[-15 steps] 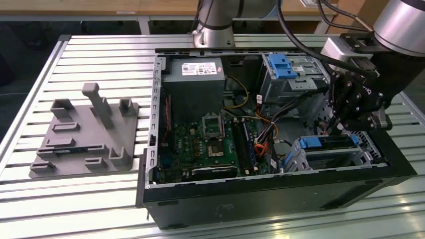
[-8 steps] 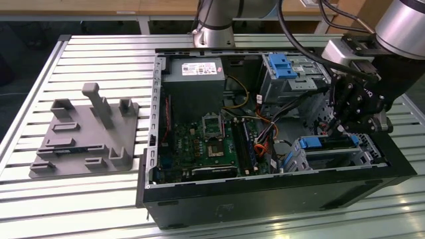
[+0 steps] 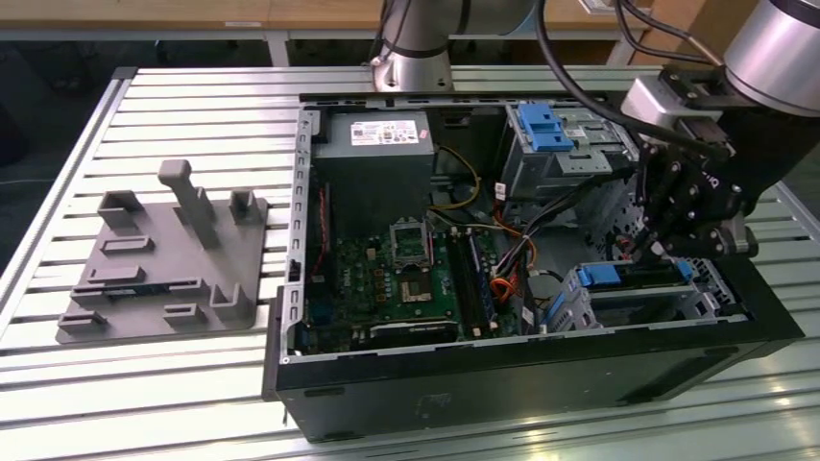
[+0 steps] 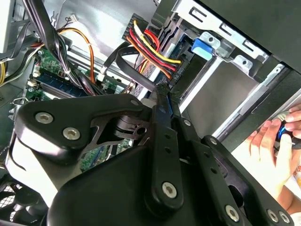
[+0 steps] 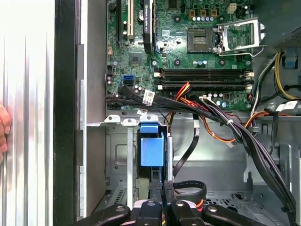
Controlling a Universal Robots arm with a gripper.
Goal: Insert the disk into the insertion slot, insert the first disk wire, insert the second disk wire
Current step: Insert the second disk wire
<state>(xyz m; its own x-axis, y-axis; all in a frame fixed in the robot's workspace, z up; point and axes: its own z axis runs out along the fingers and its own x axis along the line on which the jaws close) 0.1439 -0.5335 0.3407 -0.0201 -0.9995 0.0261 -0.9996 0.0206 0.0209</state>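
The disk [image 3: 637, 277] lies inside the insertion slot [image 3: 679, 305], a silver cage at the case's corner on the exterior view's right. Its blue carrier tab [image 5: 152, 147] sticks out at the cage mouth, also seen in the second wrist view [image 4: 204, 47]. My gripper [image 3: 647, 252] hangs just above that end of the disk. Its fingers [image 4: 162, 101] are pressed together on the end of a black flat disk wire [image 4: 123, 54], which loops beside the gripper [image 5: 162, 194] in the first wrist view. A plug with red, yellow and orange wires [image 4: 153, 49] sits right by the fingertips.
A taller grey bay with a blue latch [image 3: 544, 130] stands behind the cage. The motherboard [image 3: 410, 274] and cable bundles [image 5: 235, 129] fill the case middle. A grey fixture plate [image 3: 160, 259] lies on the slatted table at the exterior view's left. A person's hand [image 4: 273, 146] rests outside the case wall.
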